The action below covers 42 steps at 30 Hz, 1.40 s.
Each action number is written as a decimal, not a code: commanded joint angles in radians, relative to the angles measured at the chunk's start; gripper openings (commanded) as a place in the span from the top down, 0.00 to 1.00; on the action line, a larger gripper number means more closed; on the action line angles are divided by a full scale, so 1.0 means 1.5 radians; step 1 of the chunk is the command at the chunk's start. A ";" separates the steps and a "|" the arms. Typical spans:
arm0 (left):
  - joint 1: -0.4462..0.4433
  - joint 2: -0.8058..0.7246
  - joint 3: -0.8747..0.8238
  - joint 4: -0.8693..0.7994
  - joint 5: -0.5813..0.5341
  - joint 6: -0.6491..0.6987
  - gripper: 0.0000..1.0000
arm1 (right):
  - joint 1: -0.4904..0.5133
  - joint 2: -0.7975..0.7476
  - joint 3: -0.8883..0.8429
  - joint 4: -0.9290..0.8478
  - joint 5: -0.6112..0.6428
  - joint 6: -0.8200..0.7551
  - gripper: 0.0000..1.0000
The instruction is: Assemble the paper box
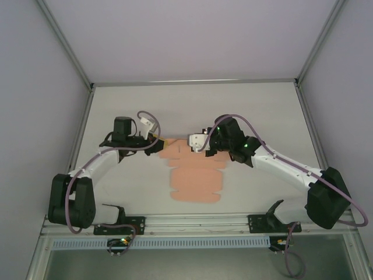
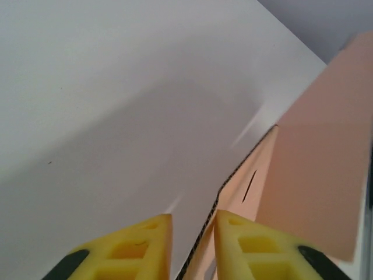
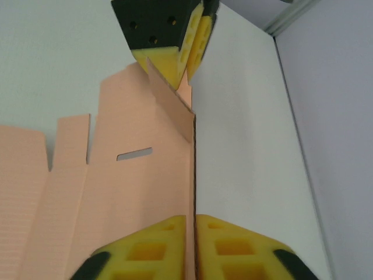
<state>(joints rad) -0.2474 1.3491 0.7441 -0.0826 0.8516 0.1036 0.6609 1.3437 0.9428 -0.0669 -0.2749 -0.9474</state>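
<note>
Paper box [image 1: 195,178] lies as a flat pink sheet on the worktop [image 1: 262,116] between the two arms, with its far flap raised on edge. Left hand [image 2: 193,221] is closing on one end of that flap. Right hand [image 3: 190,220] is clamped on the same flap from the opposite end.

The left arm [image 1: 96,166] and right arm [image 1: 285,169] reach forward and bend inward, wrists facing each other. The left gripper [image 1: 158,142] has its yellow jaws closing on a raised flap of the paper box [image 1: 195,181]. The right gripper [image 3: 190,245] has its jaws pressed nearly together on the card's edge.
</note>
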 commanded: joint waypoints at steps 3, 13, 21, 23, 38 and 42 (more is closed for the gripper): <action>-0.013 -0.040 0.004 0.008 -0.084 0.019 1.00 | -0.006 0.018 0.035 -0.092 0.063 -0.002 0.74; -0.041 -0.098 0.004 -0.063 -0.063 0.104 1.00 | -0.078 0.059 0.050 -0.080 0.064 -0.003 0.52; -0.088 -0.104 0.035 -0.134 -0.173 0.151 1.00 | -0.108 0.046 0.053 -0.063 0.055 -0.021 0.39; -0.107 -0.107 0.035 -0.123 -0.222 0.150 1.00 | -0.109 0.068 0.076 -0.105 0.041 -0.033 0.40; -0.183 -0.194 -0.035 0.009 -0.448 0.113 1.00 | -0.106 0.156 0.126 -0.170 0.012 0.023 0.86; -0.197 -0.172 -0.034 0.008 -0.469 0.109 1.00 | -0.088 0.147 0.105 -0.103 0.030 0.021 0.74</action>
<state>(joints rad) -0.5266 1.0760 0.7040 -0.0975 0.1944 0.2729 0.5106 1.5738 1.1099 -0.2882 -0.2317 -0.9310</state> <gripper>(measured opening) 0.043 0.244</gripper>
